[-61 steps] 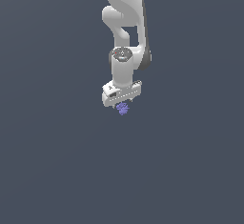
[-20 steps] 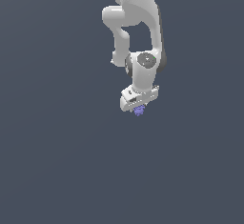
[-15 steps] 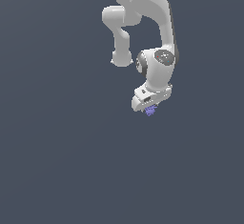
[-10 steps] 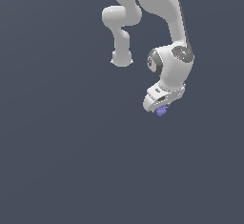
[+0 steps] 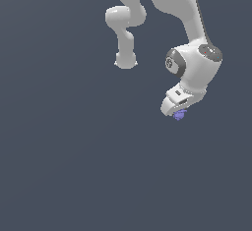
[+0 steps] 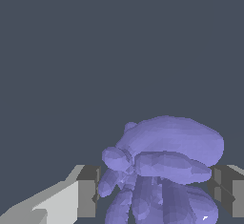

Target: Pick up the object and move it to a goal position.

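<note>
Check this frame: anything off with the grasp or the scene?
Nothing stands out. The gripper is shut on the violet-blue object, which sits between the fingers in the wrist view. No spill or damage shows; the background is plain grey.

one white robot arm (image 5: 192,33), one claw (image 5: 178,111), one violet-blue object (image 5: 180,115)

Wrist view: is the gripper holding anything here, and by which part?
Yes. The gripper is shut on the violet-blue object, its fingers pressing the lumpy body's two opposite sides.
</note>
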Controlling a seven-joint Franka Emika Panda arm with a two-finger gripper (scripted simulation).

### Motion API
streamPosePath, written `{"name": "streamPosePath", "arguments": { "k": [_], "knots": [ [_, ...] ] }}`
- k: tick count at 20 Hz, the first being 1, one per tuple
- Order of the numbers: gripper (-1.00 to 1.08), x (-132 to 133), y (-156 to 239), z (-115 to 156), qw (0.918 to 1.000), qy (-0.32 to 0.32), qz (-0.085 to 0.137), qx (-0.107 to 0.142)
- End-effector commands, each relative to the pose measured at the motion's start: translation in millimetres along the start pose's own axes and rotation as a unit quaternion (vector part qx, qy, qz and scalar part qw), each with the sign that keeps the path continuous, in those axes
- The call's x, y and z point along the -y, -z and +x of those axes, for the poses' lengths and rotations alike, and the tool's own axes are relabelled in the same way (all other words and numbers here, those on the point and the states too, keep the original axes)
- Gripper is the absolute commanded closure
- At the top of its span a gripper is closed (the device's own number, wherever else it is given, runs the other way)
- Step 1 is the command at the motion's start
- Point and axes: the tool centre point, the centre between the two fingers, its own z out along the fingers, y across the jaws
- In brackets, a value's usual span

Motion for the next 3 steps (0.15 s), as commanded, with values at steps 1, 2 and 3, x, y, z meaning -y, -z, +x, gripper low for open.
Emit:
{"name": "streamPosePath", "arguments": {
  "k": [1,2,3],
  "knots": [
    [1.08,2.9,1.6,3.4,1.0000,-0.001,0.000,0.000],
    [1.08,3.4,1.8,3.9,1.0000,-0.001,0.000,0.000],
    [1.08,3.6,1.9,4.1,1.0000,-0.001,0.000,0.000]
  ]
}}
